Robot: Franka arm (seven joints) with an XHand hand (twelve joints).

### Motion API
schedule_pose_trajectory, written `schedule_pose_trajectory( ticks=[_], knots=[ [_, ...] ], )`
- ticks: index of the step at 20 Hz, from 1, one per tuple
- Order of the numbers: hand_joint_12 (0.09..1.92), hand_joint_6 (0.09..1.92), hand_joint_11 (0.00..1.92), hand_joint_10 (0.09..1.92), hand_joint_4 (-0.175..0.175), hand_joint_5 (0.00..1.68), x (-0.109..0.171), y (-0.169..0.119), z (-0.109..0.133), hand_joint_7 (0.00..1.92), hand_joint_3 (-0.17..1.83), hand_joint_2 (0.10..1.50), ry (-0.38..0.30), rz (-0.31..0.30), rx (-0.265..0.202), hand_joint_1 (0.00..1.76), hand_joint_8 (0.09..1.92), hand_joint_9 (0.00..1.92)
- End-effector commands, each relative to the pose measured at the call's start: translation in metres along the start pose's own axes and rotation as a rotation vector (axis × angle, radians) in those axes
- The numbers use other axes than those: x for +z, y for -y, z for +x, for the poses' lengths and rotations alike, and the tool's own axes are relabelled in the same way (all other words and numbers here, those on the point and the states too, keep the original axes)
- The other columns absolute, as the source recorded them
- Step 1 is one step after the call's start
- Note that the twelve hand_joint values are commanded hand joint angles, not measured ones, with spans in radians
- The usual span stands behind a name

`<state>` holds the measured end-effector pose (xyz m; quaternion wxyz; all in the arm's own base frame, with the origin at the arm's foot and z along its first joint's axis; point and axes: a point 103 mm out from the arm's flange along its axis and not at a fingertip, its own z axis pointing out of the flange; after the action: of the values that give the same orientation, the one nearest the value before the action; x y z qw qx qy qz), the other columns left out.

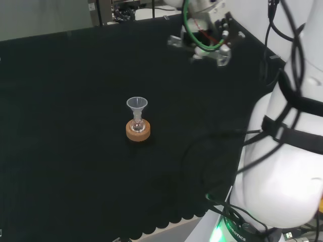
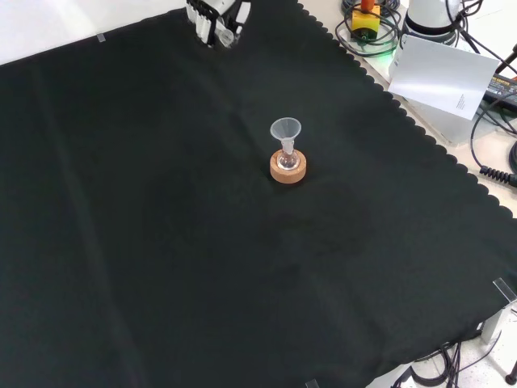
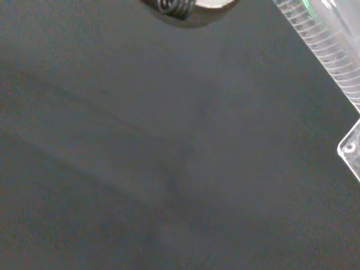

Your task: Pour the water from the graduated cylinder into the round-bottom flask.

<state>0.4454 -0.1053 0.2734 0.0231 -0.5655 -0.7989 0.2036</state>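
Note:
A small round-bottom flask stands on a cork ring mid-cloth, with a clear funnel in its neck. My hand hangs high above the cloth, well away from the flask, at the top edge of the front view. The wrist view has a clear graduated cylinder running close beside the hand, its foot off the cloth. My fingers look curled round it. I cannot make out its water level.
The arm's white links and black cables stand at the head view's right. Off the cloth's scalloped edge lie a white sheet and a yellow stop button with cables.

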Motion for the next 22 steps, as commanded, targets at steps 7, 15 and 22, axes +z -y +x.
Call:
schedule_pose_trajectory(
  ticks=[7,15,22],
  knots=[
    [0.67,0.94,1.32,0.09,-0.175,1.02,0.0267,-0.0244,0.0133,1.06,0.0,1.09,-0.245,-0.225,-0.105,1.27,0.91,1.52],
    [0.67,0.94,1.31,0.09,-0.175,1.02,0.0273,-0.022,0.0077,1.06,0.0,1.09,-0.264,-0.256,-0.094,1.27,0.92,1.52],
    [0.67,0.94,1.31,0.09,-0.175,1.02,0.0248,-0.0238,0.0102,1.06,0.0,1.09,-0.25,-0.25,-0.106,1.27,0.92,1.52]
  ],
)
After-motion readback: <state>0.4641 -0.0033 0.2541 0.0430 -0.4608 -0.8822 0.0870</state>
